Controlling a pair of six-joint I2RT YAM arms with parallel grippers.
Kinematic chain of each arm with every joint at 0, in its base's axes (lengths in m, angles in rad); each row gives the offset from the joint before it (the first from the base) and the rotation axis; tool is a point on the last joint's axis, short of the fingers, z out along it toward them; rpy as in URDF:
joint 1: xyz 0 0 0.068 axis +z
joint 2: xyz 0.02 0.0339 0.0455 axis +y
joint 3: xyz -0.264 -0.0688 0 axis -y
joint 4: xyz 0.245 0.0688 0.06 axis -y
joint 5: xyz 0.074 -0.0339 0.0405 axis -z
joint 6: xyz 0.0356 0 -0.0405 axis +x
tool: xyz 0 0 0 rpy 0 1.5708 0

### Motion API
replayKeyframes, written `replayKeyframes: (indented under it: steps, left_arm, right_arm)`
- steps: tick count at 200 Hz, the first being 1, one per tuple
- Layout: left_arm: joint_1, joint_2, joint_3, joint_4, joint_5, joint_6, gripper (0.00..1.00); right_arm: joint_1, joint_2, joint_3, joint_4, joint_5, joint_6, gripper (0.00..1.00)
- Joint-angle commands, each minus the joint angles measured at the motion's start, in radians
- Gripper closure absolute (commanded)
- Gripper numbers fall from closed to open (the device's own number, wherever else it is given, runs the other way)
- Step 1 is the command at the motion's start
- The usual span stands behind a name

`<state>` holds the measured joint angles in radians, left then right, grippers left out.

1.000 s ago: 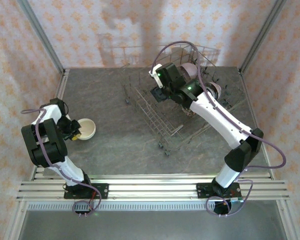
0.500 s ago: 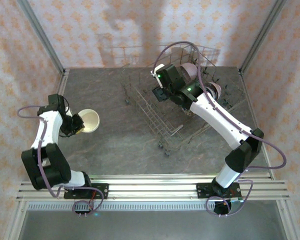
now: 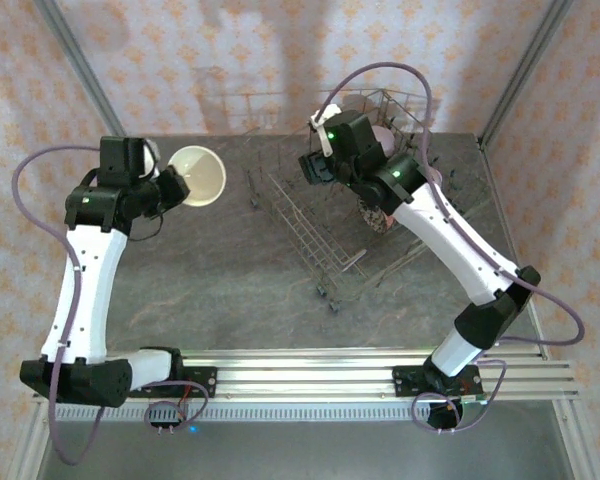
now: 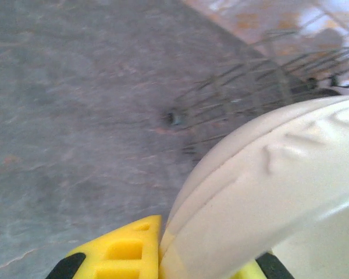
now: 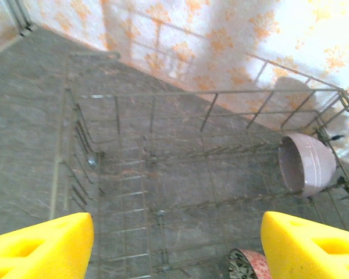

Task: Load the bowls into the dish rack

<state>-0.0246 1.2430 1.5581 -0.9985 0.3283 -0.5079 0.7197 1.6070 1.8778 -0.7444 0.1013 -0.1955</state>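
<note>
On the left, the left gripper (image 3: 172, 186) is clenched on the rim of a cream bowl (image 3: 197, 176), one yellow finger (image 4: 123, 256) pressed on the outside of the wall and the other inside. The bowl is tilted on its side with its mouth turned up toward the overhead camera. It is held above the far left part of the grey table (image 3: 210, 290), with nothing in it. In the left wrist view its ribbed outer wall rises straight out of the jaws, with the table surface blurred well below. The bowl is near the left end of the dish rack (image 3: 320, 235) but apart from it, and outside its wire sides. The rack stands right of centre, set at an angle on the table. The right gripper (image 5: 174, 250) hangs over it with its jaws released and spread wide, gripping nothing. Its two yellow fingers (image 5: 41, 244) frame the rack's floor of wire and upright tines. Two bowls show inside the rack in the right wrist view. A pale mauve bowl (image 5: 305, 163) stands on edge in the far right corner, its mouth facing left, close against the side grid. A patterned bowl (image 5: 244, 264) with a dark band sits lower, just beside the right-hand finger, only partly in frame. Neither touches the open jaws.
</note>
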Motion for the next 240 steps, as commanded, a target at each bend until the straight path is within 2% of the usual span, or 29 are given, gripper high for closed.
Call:
replayKeyframes:
  steps: [1,27,64,112,147,187,240]
  left_arm:
    - [-0.099,0.051,0.113,0.002,-0.123,-0.069,1.00]
    - [-0.210,0.123,0.202,-0.006,-0.201,-0.072,1.00]
    - [-0.320,0.187,0.273,-0.016,-0.297,-0.069,1.00]
    - [-0.391,0.218,0.311,-0.040,-0.371,-0.070,1.00]
    - [-0.441,0.245,0.359,-0.071,-0.408,-0.067,1.00]
    - [-0.484,0.280,0.408,-0.106,-0.454,-0.058,1.00]
    - [-0.525,0.321,0.476,-0.147,-0.520,-0.044,1.00]
  right_arm:
    - [0.017,-0.059,0.031,0.036,-0.040,0.041,0.25]
    - [0.063,-0.074,0.021,0.064,-0.014,0.026,0.26]
    - [0.096,-0.069,0.018,0.097,0.002,0.028,0.28]
    - [0.102,-0.086,-0.018,0.175,-0.059,0.064,0.31]
    - [0.103,-0.040,0.012,0.171,-0.100,0.076,0.34]
    - [0.112,0.024,0.069,0.136,-0.035,0.081,0.39]
    - [0.135,0.065,0.094,0.130,0.060,0.079,0.50]
